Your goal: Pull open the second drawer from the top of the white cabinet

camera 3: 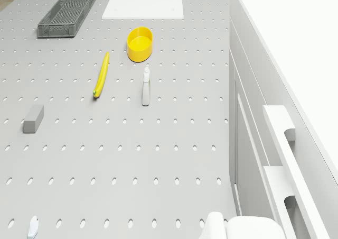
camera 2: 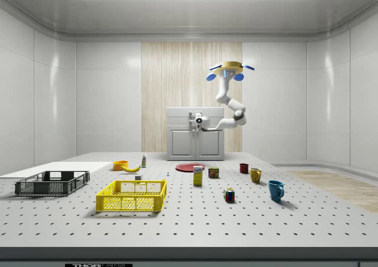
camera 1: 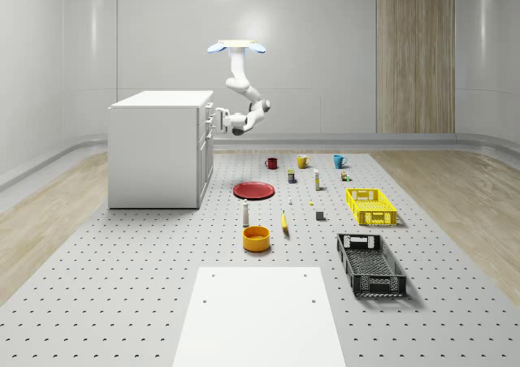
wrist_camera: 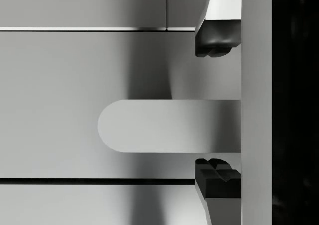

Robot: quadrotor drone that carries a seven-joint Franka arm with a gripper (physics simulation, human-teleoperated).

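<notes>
**Operator:** State the position of the drone and the end effector.

**Technician:** The drone hovers in the air just off the drawer face of the white cabinet, above the perforated floor near the cabinet's front edge. The arm reaches down and toward the cabinet, placing the end effector at the upper drawers.

**Operator:** Where is the task's thing?

**Technician:** The cabinet stands at the far left corner of the floor in the whole-scene view. In the wrist view, a drawer front lies between two seams, and its handle sits directly ahead of the end effector. Whether this is the second drawer from the top cannot be confirmed from that view alone; the whole-scene view suggests it is.

**Operator:** State of the end effector?

**Technician:** Released. The two pads stand apart, one on each side of the handle, with a gap to the bar on both sides.

**Operator:** Which relation governs the next move?

**Technician:** The handle's long axis runs across the line between the pads, so closing should clamp its narrow dimension. The pull would then run straight away from the drawer front.
</notes>
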